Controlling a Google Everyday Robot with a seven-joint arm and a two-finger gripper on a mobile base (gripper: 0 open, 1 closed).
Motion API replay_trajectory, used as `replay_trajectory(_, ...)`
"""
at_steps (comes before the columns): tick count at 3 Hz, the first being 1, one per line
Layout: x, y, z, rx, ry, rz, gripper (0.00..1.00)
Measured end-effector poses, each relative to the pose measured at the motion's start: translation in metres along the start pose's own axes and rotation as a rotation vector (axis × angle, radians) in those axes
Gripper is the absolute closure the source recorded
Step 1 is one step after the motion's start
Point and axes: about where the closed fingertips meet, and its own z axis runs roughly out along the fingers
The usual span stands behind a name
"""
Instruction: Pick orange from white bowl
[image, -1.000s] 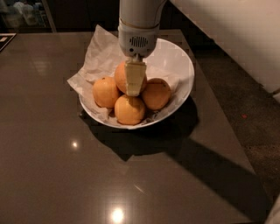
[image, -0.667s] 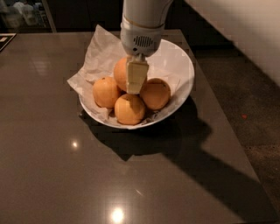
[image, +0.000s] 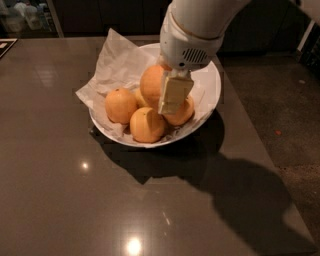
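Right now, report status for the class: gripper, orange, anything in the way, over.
Gripper closed on orange, lifting it from white bowl. Three smaller fruits lie below it.

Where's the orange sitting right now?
Camera view: the orange is held just above the pile in the white bowl, behind the three smaller fruits, with the tool against its image-right side.

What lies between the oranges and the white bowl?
Crumpled white paper, lining the white bowl under the oranges, in the camera view. The hand is above them, holding one.
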Motion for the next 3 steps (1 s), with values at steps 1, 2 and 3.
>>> replay_trajectory(1, -0.016, 0.017, -0.013, -0.058, -0.013, -0.004, 1.00)
replay_trajectory(2, -0.037, 0.033, -0.029, -0.125, -0.032, 0.010, 1.00)
replay_trajectory(3, -0.050, 0.052, -0.042, -0.167, -0.065, 0.028, 1.00)
